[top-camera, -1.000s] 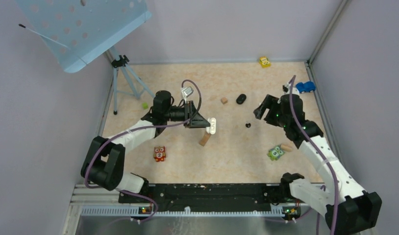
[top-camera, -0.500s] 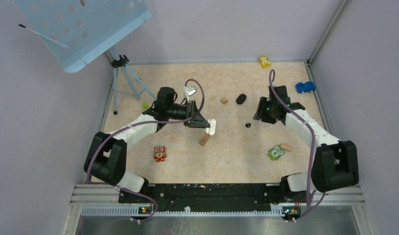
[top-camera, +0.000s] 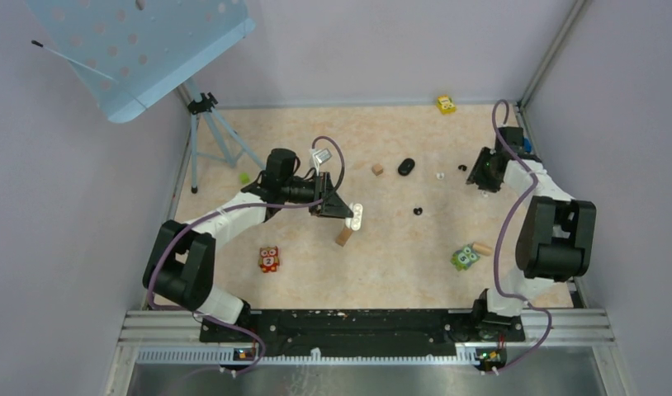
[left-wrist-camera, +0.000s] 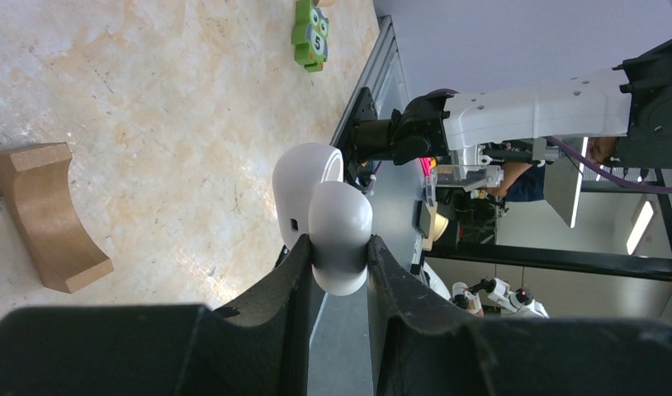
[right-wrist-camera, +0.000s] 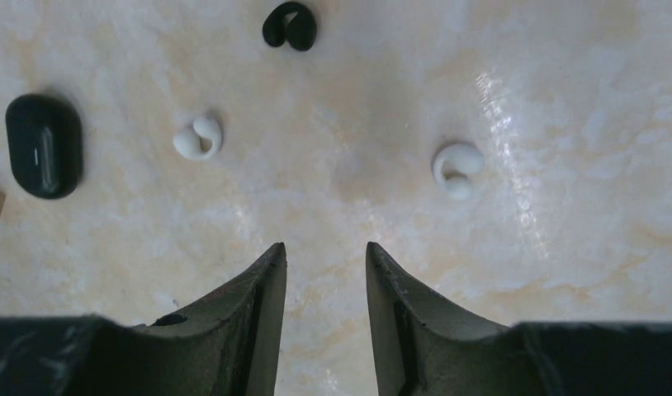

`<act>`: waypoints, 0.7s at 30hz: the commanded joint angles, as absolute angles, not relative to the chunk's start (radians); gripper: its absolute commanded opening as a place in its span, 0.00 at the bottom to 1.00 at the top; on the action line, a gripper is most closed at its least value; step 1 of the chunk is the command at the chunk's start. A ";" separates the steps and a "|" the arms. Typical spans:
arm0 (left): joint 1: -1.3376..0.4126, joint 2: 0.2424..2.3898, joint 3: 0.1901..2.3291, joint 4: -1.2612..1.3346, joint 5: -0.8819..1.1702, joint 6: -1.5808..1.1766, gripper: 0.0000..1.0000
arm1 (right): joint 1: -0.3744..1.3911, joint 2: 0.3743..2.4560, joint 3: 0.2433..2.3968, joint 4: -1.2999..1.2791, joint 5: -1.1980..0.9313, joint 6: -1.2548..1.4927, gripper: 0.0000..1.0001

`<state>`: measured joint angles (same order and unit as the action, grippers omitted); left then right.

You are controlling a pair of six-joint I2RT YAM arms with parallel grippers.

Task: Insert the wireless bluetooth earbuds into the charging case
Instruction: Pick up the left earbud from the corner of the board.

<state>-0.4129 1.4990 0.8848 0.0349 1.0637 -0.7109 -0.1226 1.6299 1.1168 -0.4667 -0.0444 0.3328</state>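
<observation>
Toward 2 o'clock on the surface (top-camera: 399,264), my right fingers (right-wrist-camera: 271,276) hang spread with nothing between them, above the loose wireless bluetooth earbuds (right-wrist-camera: 457,169). That white one lies at 2 o'clock of the gap, a second white bud (right-wrist-camera: 198,137) at 10 o'clock, and a black bud (right-wrist-camera: 290,25) farther out at 12 o'clock. All three lie apart from one another. A black case (right-wrist-camera: 44,144) sits out at 9 o'clock, shut as far as I can tell. Near the middle of the surface, my left fingers (left-wrist-camera: 298,268) pinch the white charging case (left-wrist-camera: 341,219) by one rounded half, while the other half stands off it as if hinged open. A wooden block (left-wrist-camera: 48,214) lies just beside it at 7 o'clock in the overhead view. I judge this to be the pick-up step: the case is presented and no bud has been taken yet. Next I need to choose one white bud, centre the gap over it, come straight down and close gently. The buds are tiny, glossy, curled shapes with a small lobe at each end. I expect one to squirt sideways if the fingers meet it off-centre.
</observation>
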 commanded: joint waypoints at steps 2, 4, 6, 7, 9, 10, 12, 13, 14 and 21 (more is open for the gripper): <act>-0.409 1.489 0.914 0.041 1.053 -0.683 0.05 | -0.189 1.687 1.145 -0.410 0.043 0.328 0.37; -0.409 1.503 0.921 0.028 1.064 -0.676 0.05 | -0.190 1.710 1.167 -0.417 0.034 0.315 0.37; -0.410 1.506 0.925 0.019 1.067 -0.668 0.05 | -0.190 1.726 1.180 -0.419 0.025 0.309 0.37; -0.410 1.506 0.925 0.020 1.068 -0.669 0.05 | -0.190 1.733 1.185 -0.422 0.030 0.307 0.37; -0.409 1.506 0.927 0.020 1.070 -0.666 0.05 | -0.190 1.746 1.192 -0.421 0.031 0.303 0.37; -0.410 1.507 0.927 0.021 1.071 -0.664 0.05 | -0.190 1.752 1.193 -0.419 0.025 0.302 0.37; -0.410 1.513 0.928 0.022 1.072 -0.666 0.05 | -0.190 1.765 1.196 -0.417 0.016 0.303 0.37; -0.409 1.516 0.928 0.025 1.072 -0.668 0.05 | -0.190 1.770 1.196 -0.412 0.012 0.302 0.37; -0.409 1.518 0.929 0.029 1.074 -0.672 0.05 | -0.190 1.775 1.196 -0.405 0.008 0.302 0.37; -0.408 1.521 0.930 0.035 1.082 -0.675 0.04 | -0.190 1.813 1.227 -0.401 0.027 0.274 0.37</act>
